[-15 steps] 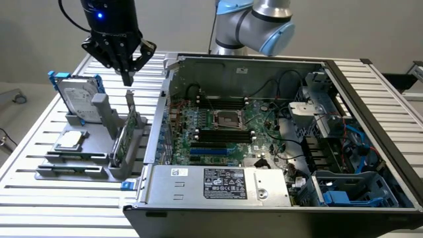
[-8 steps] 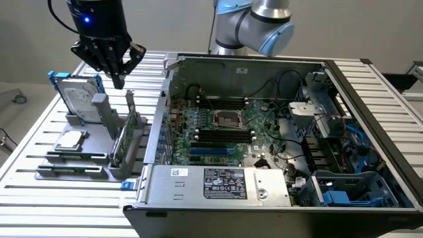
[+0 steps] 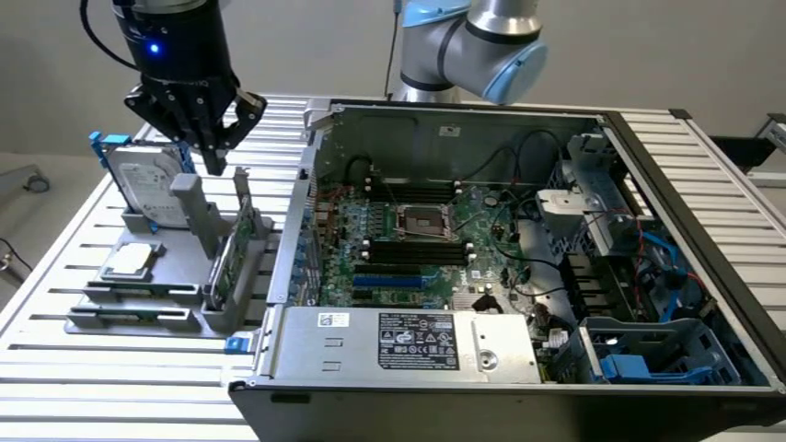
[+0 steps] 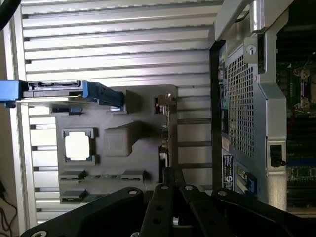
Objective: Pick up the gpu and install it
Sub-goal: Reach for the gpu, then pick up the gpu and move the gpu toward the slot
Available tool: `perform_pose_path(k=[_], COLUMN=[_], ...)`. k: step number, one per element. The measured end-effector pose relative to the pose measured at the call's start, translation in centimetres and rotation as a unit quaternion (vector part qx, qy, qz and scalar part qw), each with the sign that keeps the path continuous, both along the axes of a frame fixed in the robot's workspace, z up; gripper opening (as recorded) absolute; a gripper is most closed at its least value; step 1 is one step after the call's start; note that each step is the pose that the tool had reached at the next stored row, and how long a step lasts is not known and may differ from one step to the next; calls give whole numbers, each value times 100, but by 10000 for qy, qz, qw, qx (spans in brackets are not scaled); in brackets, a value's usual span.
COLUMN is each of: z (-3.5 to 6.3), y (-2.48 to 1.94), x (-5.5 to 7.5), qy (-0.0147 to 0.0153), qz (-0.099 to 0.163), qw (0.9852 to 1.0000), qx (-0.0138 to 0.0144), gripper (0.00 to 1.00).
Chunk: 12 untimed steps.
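We see the pincer (image 3: pixel 215 162), closed and seemingly empty, poised above the graphics card (image 3: pixel 231 253), which stands on edge in its grey holder (image 3: pixel 123 319) on the bench (image 3: pixel 98 387), not yet lifted or installed.

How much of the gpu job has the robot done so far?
Nothing looks done yet. The gpu stands on edge in the gray holder, outside the open computer case. In hand: nothing. The fingers are shut and empty, hovering well above the holder, over the card. Left: the whole pick-up, and the fitting onto the motherboard.
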State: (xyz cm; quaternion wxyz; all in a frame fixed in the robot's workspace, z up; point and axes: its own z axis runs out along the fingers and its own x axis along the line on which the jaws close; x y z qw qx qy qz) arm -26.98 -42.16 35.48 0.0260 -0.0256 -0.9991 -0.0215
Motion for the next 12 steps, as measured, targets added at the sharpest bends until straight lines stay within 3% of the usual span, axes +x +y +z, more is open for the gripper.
perform_pose_path(k=[12], z=[-2], y=[-1], x=[-10], qy=[0], qz=[12], qw=[10000], qx=[-2], gripper=[11])
